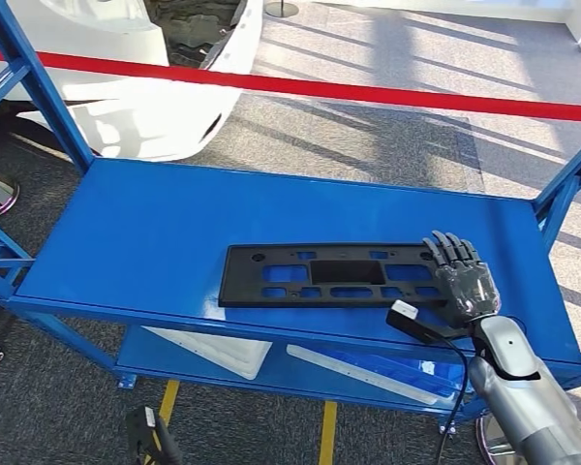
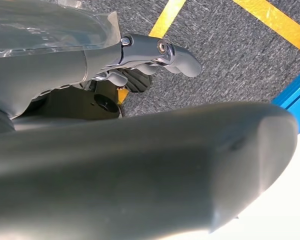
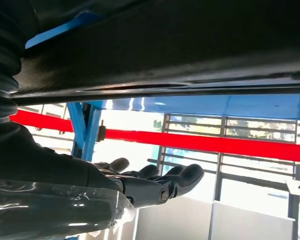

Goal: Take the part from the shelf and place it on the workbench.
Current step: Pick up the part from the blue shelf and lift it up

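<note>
A: Lying flat on the top deck of the blue shelf (image 1: 127, 232), right of centre, a black plastic part (image 1: 331, 275) w/ rectangular cut-outs is seen; its long side runs left-right.

B: And the right hand (image 1: 465, 276)?

A: Placed palm-down at the part's right end, fingers (image 1: 448, 250) stretched fwd and close together over that edge. Contact is suggested, but no grip is shown. In the right wrist view the hand (image 3: 148, 182) is seen w/ fingers straight, beneath a dark edge.

B: Left hand?

A: Seen in the left wrist view (image 2: 141, 62), hung low over grey carpet w/ a yellow floor line (image 2: 167, 17). Fingers loosely curled, nothing held.

B: Anything else?

A: White panels (image 1: 222, 351) are stored on the lower deck. A red barrier tape (image 1: 346, 90) is stretched across the far side, a white car body (image 1: 141, 87) behind it at far left.
</note>
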`<action>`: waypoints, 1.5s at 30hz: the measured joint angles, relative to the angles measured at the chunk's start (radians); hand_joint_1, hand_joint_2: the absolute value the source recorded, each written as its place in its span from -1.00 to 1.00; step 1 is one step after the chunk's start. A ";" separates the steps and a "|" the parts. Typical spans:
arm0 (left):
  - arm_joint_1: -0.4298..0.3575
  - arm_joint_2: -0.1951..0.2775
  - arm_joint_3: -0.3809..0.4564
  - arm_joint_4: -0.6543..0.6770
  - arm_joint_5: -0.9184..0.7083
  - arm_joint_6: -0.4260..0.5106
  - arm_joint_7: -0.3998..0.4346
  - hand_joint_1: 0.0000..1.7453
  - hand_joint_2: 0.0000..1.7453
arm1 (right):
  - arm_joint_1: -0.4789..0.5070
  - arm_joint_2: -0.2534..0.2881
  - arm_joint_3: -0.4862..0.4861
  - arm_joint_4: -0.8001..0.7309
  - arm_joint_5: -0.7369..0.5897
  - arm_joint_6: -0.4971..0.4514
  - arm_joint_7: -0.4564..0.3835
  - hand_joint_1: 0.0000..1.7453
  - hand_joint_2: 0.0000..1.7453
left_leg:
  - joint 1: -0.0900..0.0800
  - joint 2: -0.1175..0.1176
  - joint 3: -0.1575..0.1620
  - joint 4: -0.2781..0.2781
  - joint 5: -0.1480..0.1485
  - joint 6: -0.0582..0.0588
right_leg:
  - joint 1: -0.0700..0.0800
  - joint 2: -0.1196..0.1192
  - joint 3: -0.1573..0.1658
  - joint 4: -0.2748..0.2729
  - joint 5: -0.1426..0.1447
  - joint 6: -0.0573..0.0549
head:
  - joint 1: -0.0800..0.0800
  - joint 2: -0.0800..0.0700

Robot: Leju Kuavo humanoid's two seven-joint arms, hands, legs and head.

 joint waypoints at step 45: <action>-0.001 0.000 -0.038 0.000 0.000 -0.012 0.017 -1.00 -1.00 | -0.088 0.011 -0.018 0.107 -0.039 0.053 -0.182 -0.51 1.00 | 0.000 0.000 -0.001 0.000 0.000 0.000 | 0.000 0.000 0.000 0.000 0.000 0.000 | 0.000 0.000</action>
